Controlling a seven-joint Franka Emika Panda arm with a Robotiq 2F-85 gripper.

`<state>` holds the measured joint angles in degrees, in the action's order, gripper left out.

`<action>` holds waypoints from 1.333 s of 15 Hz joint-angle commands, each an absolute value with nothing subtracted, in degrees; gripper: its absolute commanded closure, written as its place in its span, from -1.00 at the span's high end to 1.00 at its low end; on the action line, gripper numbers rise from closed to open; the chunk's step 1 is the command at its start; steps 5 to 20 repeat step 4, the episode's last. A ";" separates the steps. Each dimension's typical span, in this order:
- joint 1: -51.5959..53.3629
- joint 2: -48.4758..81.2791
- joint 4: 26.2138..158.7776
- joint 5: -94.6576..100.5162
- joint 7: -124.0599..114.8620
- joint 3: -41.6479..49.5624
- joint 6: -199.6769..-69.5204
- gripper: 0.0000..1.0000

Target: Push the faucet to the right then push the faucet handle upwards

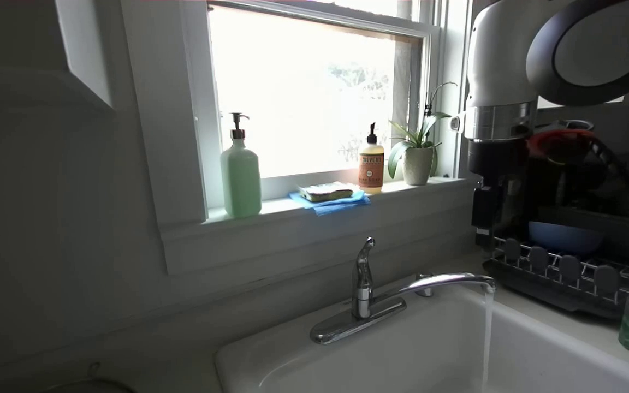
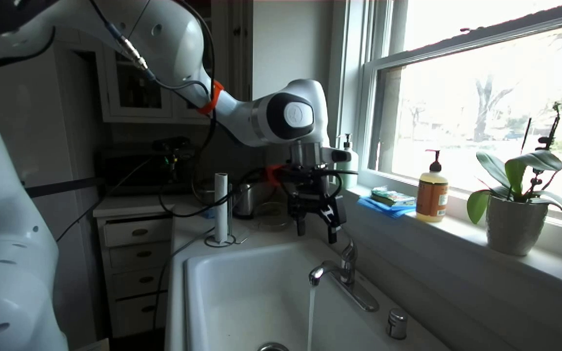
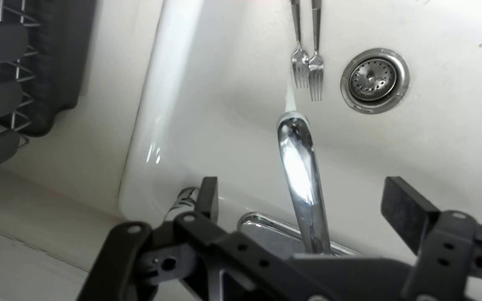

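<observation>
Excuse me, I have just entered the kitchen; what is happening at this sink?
A robot arm is at work on the faucet: the job is to push it right, then push its handle up. At this moment the open gripper hangs above the sink, holding nothing and touching neither faucet nor handle. Water runs from the faucet, and two forks lie in the sink near the drain.

Faucet (image 1: 443,279): silver chrome. Faucet handle (image 1: 363,273): same chrome. Gripper (image 2: 316,232): black. Arm (image 2: 183,48): white, orange-red band (image 2: 215,97). Sink (image 2: 242,302): white. Drain strainer (image 3: 371,79): silver, dotted with dark holes. Pump bottle (image 1: 242,180): pale green. Soap bottle (image 1: 372,164): orange label (image 1: 371,174). Cloth (image 1: 342,205): blue. Plant pot (image 2: 515,224): grey; leaves (image 2: 534,161) green.
</observation>
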<state>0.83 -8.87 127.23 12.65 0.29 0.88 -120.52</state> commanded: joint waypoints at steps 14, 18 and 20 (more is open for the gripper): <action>0.27 -9.13 127.49 12.04 1.33 0.71 -120.38 1.00; 0.27 -9.13 127.49 12.04 1.33 0.71 -120.38 1.00; 0.27 -9.13 127.49 12.04 1.33 0.71 -120.38 1.00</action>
